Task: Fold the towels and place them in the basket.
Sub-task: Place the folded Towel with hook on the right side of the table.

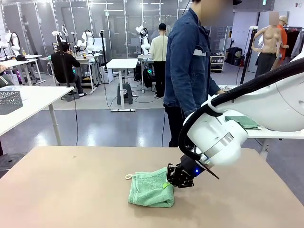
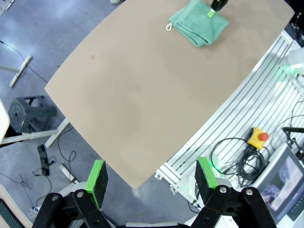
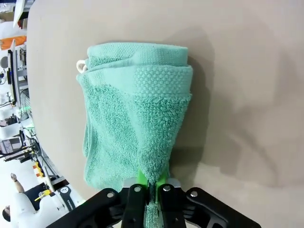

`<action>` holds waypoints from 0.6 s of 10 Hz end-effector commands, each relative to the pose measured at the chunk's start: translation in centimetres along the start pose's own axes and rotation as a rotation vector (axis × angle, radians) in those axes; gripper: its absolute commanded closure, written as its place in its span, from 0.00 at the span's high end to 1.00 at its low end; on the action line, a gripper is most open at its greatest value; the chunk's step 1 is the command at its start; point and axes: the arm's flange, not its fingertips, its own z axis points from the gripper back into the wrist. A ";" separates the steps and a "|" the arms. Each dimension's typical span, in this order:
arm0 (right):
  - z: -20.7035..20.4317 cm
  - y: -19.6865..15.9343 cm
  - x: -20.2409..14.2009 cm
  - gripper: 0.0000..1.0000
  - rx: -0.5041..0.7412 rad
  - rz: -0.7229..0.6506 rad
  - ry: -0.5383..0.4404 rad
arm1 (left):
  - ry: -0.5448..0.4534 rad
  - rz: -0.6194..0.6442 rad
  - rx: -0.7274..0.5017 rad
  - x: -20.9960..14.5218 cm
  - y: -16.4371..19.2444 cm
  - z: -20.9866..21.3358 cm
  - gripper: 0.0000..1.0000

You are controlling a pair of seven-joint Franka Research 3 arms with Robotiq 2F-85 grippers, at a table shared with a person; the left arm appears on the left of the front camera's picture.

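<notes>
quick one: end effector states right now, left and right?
Left end effector: open, holding nothing.
Right end effector: closed on the mint green towel.

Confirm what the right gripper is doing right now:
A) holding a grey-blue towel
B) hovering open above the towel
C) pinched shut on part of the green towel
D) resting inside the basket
C: in the right wrist view, the right gripper has its green pads closed on a bunched edge of the folded mint green towel, which lies on the table.
</notes>
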 end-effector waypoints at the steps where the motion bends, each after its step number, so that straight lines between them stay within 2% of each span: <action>1: -0.1 -0.4 0.4 0.00 0.001 -0.009 -0.001 | -0.001 0.000 0.000 0.0 -0.1 0.0 0.93; 3: -0.1 -0.4 0.4 0.00 0.001 -0.009 -0.001 | -0.001 0.000 0.000 0.0 -0.1 0.0 0.93; 4: 0.0 -0.2 0.1 0.07 -0.001 -0.005 -0.001 | -0.001 0.000 0.000 0.0 -0.1 0.0 0.93; 5: 4.1 -0.4 -0.5 0.07 -0.017 0.032 -0.027 | -0.001 0.000 0.000 0.0 -0.1 0.0 0.93; 6: 6.5 -1.8 -1.0 0.07 -0.052 0.056 -0.025 | -0.001 0.000 0.000 0.0 -0.1 0.0 0.93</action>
